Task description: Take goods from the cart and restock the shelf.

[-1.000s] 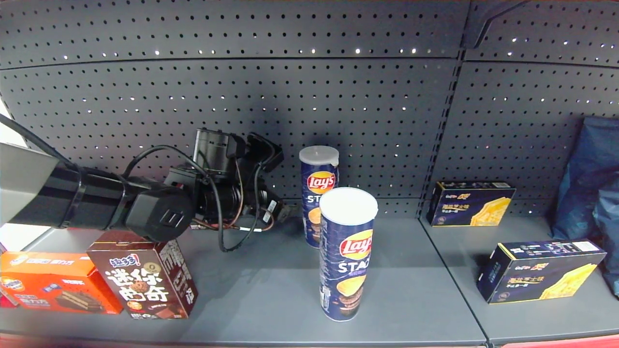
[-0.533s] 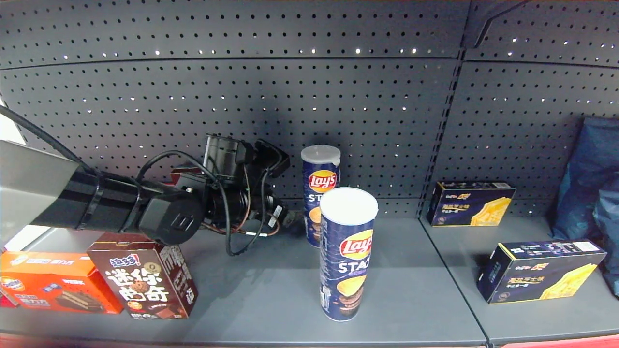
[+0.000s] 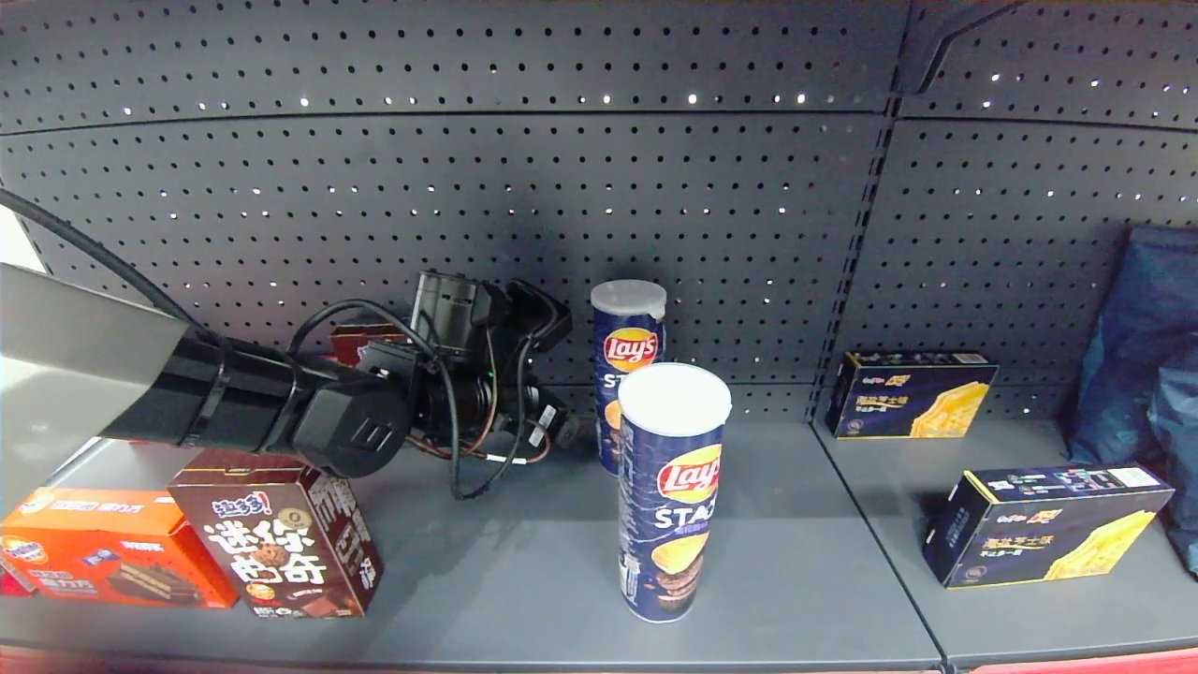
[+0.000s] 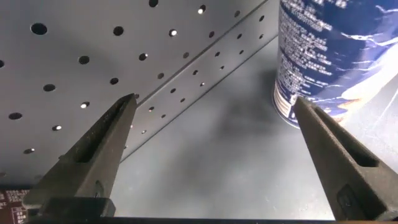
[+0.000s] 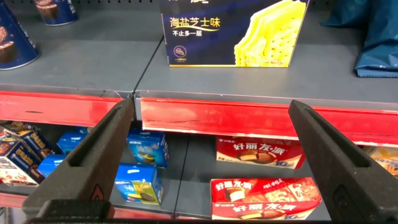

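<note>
Head view: a rear chip can (image 3: 629, 374) stands upright at the back of the shelf (image 3: 524, 562), just behind a front chip can (image 3: 672, 487).
The left claw (image 4: 214, 99) sits low beside the rear can, fingers spread apart and empty, near the pegboard wall (image 3: 468, 187). The right claw (image 5: 211, 102), also apart and empty, faces the shelf's red front edge. The rear can looks placed and released. Next, the left arm would need to draw back without nudging either can, then return to the cart.
</note>
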Available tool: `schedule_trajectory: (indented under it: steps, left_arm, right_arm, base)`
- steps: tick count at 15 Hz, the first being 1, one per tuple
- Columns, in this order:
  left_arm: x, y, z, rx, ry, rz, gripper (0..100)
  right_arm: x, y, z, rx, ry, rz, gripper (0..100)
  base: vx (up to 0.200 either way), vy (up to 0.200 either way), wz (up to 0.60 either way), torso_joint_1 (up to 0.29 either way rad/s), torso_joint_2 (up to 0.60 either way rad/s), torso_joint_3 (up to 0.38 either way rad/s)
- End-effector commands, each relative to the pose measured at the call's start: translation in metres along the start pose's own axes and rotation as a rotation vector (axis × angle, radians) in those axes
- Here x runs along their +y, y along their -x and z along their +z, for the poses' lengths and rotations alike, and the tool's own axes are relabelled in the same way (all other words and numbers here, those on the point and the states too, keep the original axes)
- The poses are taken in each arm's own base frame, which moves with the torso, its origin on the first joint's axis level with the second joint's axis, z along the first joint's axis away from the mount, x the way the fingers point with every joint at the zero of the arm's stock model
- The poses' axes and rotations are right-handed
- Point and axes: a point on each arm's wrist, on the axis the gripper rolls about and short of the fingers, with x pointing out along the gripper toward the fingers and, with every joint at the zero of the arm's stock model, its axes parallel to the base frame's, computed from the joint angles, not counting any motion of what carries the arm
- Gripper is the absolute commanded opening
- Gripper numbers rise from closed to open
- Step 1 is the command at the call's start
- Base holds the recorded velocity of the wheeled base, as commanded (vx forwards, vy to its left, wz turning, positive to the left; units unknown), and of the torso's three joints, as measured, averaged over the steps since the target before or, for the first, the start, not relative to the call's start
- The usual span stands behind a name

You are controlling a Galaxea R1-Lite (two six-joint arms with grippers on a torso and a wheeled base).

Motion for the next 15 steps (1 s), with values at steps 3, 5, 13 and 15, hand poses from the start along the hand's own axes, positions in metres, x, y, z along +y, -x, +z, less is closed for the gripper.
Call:
schedule_trajectory:
  steps: [3,5,13,15]
  left_arm:
    - [-0.004,-0.007,-0.004,0.014,-0.002,-0.01,100]
    - [-0.004,-0.007,-0.003,0.012,0.001,-0.011,100]
    - [0.012,0.062,0.026,-0.069,0.012,0.051,100]
    - [0.01,0.091,0.03,-0.065,0.063,0.045,100]
  right_arm:
    - [0.0,0.0,0.0,0.001,0.0,0.001,100]
    - [0.0,0.0,0.0,0.001,0.0,0.001,100]
    - [0.0,0.0,0.0,0.001,0.0,0.001,100]
    - [0.0,0.0,0.0,0.001,0.0,0.001,100]
  base:
    - [0.0,0.0,0.0,0.0,0.0,0.0]
    - [0.0,0.0,0.0,0.0,0.0,0.0]
    - [0.0,0.0,0.0,0.0,0.0,0.0]
    - [0.0,0.0,0.0,0.0,0.0,0.0]
